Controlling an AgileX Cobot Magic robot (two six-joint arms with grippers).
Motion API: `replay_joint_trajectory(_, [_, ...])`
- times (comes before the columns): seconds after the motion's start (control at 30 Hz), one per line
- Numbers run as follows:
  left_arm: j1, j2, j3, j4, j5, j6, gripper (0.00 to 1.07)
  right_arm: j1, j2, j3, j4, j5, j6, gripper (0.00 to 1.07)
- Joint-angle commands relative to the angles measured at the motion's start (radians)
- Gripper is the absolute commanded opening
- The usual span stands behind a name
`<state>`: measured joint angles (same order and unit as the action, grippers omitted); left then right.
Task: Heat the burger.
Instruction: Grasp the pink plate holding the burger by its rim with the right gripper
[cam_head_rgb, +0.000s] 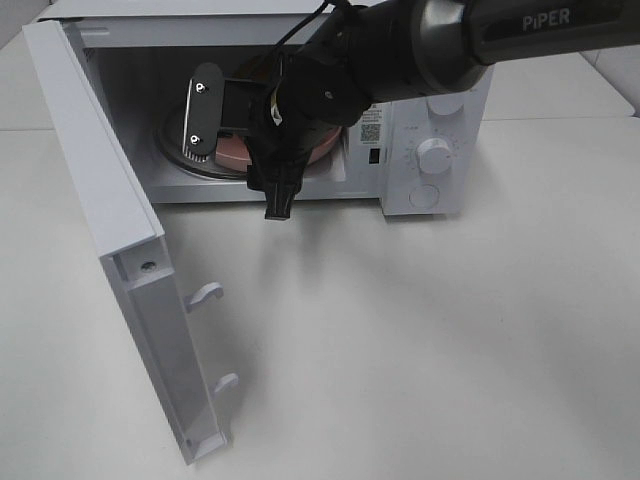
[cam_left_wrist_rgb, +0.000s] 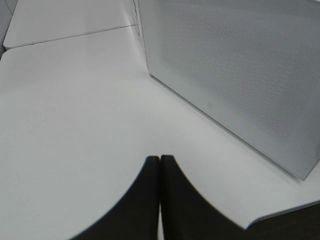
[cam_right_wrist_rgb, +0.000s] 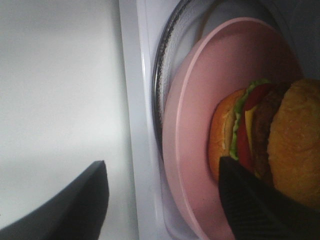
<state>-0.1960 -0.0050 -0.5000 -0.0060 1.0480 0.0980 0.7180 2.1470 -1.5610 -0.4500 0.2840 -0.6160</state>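
Burger (cam_right_wrist_rgb: 265, 135): cut off by the right wrist frame's edge and partly covered by one end-effector finger (cam_right_wrist_rgb: 260, 210); hidden behind the right arm (cam_head_rgb: 330, 95) in the exterior high view. Pink plate (cam_head_rgb: 236, 150): only slivers showed there. Microwave (cam_left_wrist_rgb: 240, 75): cropped in the left wrist view. Left end effector (cam_left_wrist_rgb: 160, 200): only blurred, dark fingertips showed.

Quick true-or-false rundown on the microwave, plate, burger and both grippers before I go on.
1. The microwave door is closed. False: it stands open.
2. The burger sits on the pink plate. True.
3. The plate rests on the table. False: it is on the glass turntable inside the microwave.
4. The left gripper has its fingers together. True.
5. The right gripper is clamped on the burger. False: its fingers are apart, one beside the burger.
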Motion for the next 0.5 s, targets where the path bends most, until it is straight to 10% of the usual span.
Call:
replay_joint_trajectory(0.03, [0.002, -0.020, 0.003, -0.002, -0.014, -0.003, 0.00, 0.001, 0.006, -0.008, -0.011, -0.025, 0.008, 0.63])
replay_joint_trajectory(0.5, [0.002, -0.020, 0.003, -0.002, -0.014, -0.003, 0.00, 0.001, 0.077, -0.017, -0.013, -0.050, 0.026, 0.63])
